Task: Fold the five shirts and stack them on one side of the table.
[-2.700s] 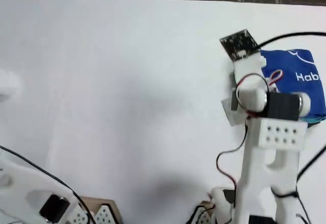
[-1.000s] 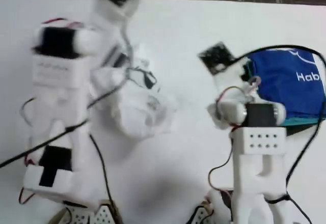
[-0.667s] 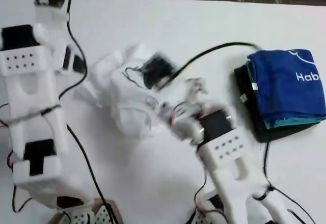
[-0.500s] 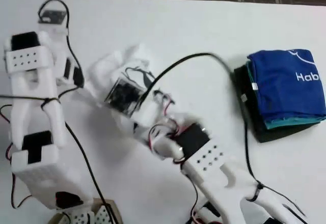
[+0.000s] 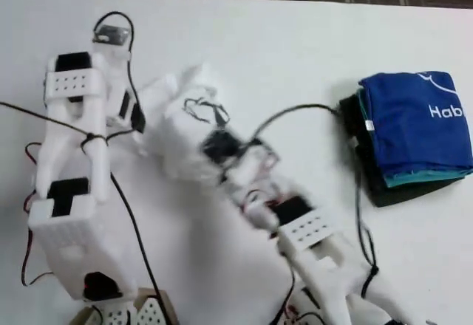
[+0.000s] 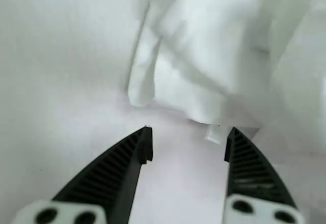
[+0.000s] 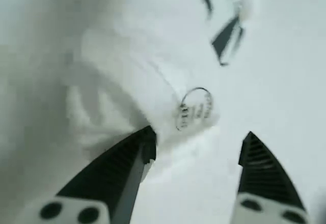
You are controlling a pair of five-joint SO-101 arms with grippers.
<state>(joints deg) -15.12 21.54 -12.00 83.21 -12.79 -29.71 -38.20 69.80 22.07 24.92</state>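
Note:
A crumpled white shirt (image 5: 181, 129) with a small dark print lies left of the table's middle. My left gripper (image 5: 135, 118) is at the shirt's left edge. In the left wrist view it (image 6: 189, 132) stands open, low over the table, with a fold of the shirt (image 6: 204, 56) just ahead of its tips. My right gripper (image 5: 209, 161) is over the shirt's near right part. The right wrist view shows it (image 7: 199, 135) open over the cloth (image 7: 117, 81), close to a round printed mark. A stack of folded shirts (image 5: 414, 125), blue on top, lies at the right edge.
The white table (image 5: 295, 52) has free room behind the shirt and between the shirt and the stack. Black and red cables (image 5: 303, 111) trail from both arms, one looping toward the stack. The arms' bases stand along the near edge.
The left arm came in with the white shirt and now sits at its left edge. The right arm swung from the stack leftward to the shirt.

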